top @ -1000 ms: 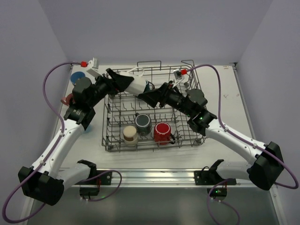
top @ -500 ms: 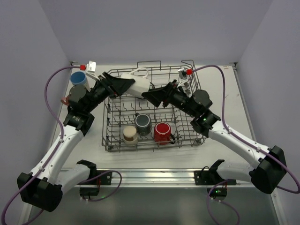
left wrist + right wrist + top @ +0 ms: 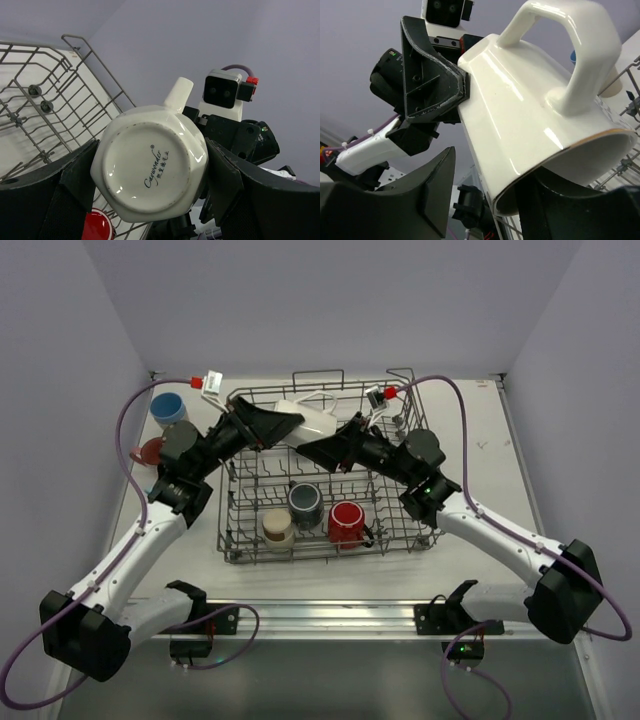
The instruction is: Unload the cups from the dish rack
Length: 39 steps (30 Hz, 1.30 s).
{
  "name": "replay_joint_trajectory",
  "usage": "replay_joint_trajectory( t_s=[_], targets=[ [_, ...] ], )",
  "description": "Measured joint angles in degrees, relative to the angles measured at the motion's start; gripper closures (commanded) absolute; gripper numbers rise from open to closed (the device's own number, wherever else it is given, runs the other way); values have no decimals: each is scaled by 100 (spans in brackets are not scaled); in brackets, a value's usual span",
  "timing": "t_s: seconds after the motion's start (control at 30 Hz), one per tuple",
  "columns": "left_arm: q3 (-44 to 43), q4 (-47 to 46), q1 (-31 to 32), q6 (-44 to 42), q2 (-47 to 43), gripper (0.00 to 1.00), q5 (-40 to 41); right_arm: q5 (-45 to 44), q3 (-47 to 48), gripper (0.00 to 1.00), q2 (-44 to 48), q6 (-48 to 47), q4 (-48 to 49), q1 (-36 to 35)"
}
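Left side first: a blue cup (image 3: 168, 405) sits on the table (image 3: 480, 490) behind and to the left of the left gripper (image 3: 275, 425), close to the wall, so it's tight there. The left arm bends its elbow outward, its forearm slanting in over the dish rack (image 3: 230, 540). Its jaws are clamped on the base end of the white mug (image 3: 152, 167).

The mug is held in the air just ahead of that gripper, on its side with the handle up. It's glossy and faceted, with script printed on its underside. The rack's far rim and loop handle lie just beyond it.

Facing it mouth-on is the right gripper (image 3: 315, 445), jaws spread. One finger is at the mug's rim, and the other is outside the wall with a gap showing.

Below both grippers, toward the arms' bases, a beige cup (image 3: 278, 528), a dark grey cup (image 3: 305, 505) and a red cup (image 3: 347, 522) stand in the rack. The right arm mirrors the left, elbow out, and there is bare table to its right.
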<state>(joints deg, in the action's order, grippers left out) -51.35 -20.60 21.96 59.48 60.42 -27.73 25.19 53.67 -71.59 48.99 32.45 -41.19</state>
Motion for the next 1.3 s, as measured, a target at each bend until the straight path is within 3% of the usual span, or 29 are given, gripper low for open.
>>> replay_joint_trajectory(
  t_s=[0.1, 0.13, 0.17, 0.23, 0.27, 0.3, 0.47, 0.73, 1.03, 1.3],
  targets=[
    [59, -136, 42, 48, 0, 78, -4, 138, 0, 69, -76, 74, 243, 7],
    [63, -166, 59, 81, 0, 75, -9, 149, 0, 81, -81, 109, 289, 13],
    [63, -223, 76, 131, -2, 71, -15, 166, 0, 87, -81, 129, 339, 33],
    [63, -334, 98, 503, -20, 52, -20, 297, -2, 97, -76, 129, 702, 50],
    [63, -396, 111, 553, -39, 42, -7, 330, -2, 100, -63, 109, 813, 46],
    [63, -433, 125, 551, -61, 25, 2, 339, -13, 100, -50, 103, 887, 35],
    [63, -201, 188, 208, -192, 1, 61, 262, -142, 100, 157, 9, 807, -7],
    [-439, 1110, 179, -1298, -678, 0, 896, -260, -68, 100, 614, -568, -868, 2],
    [-691, 1641, 179, -2177, -1062, 0, 1344, -538, 127, 100, 748, -1040, -2199, 365],
    [-592, 2787, 179, -3010, -1233, 0, 1580, -1032, 1279, 100, 892, -1759, -3694, 1189]
  ],
)
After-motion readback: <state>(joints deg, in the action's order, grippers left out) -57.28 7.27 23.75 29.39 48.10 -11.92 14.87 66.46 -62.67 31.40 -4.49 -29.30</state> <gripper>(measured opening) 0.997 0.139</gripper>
